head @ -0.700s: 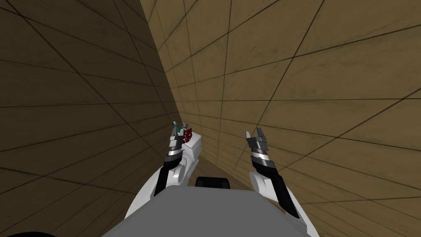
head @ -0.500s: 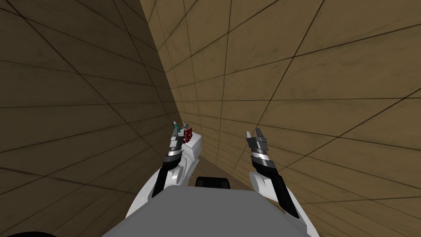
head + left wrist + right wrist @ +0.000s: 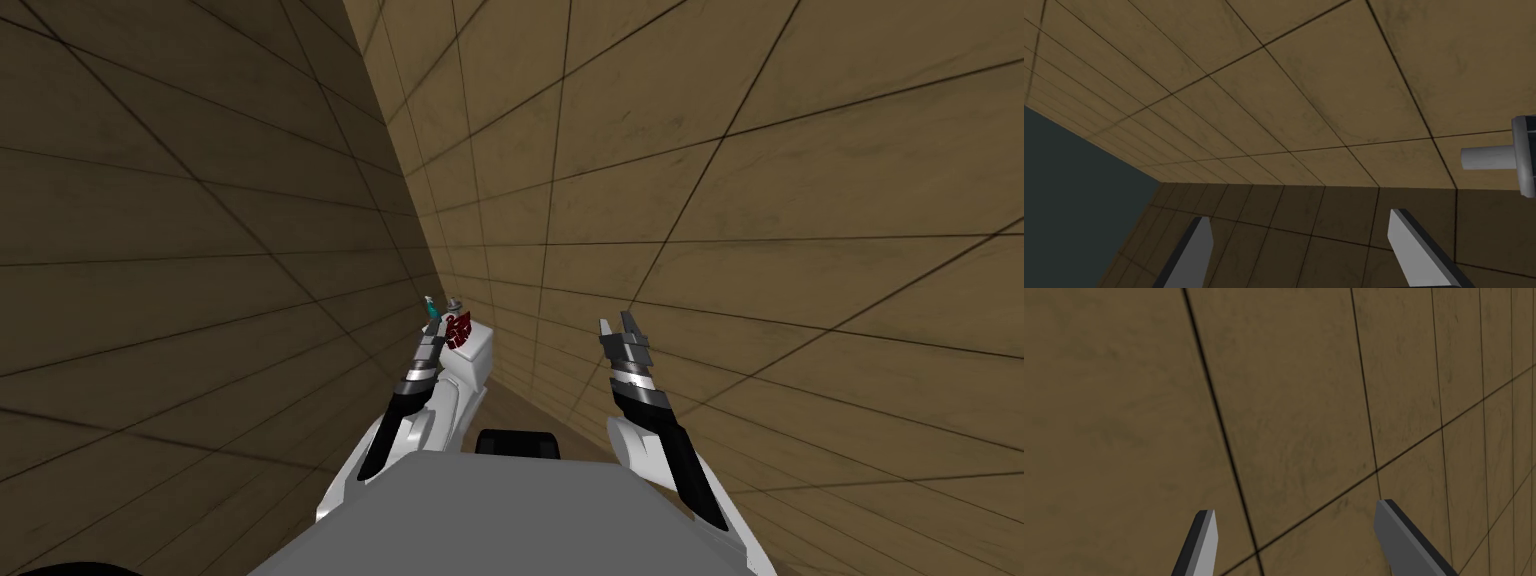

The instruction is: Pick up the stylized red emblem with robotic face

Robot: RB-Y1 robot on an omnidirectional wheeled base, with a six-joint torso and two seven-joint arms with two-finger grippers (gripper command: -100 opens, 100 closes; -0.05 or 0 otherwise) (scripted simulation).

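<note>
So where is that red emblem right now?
In the head view, the red emblem sits on a white block, just right of the left end effector.

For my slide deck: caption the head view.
Left end effector, open, beside the red emblem on a white fixture; right end effector open, apart.

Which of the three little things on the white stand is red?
The emblem at the front; behind it are a teal thing and a grey thing.
</note>
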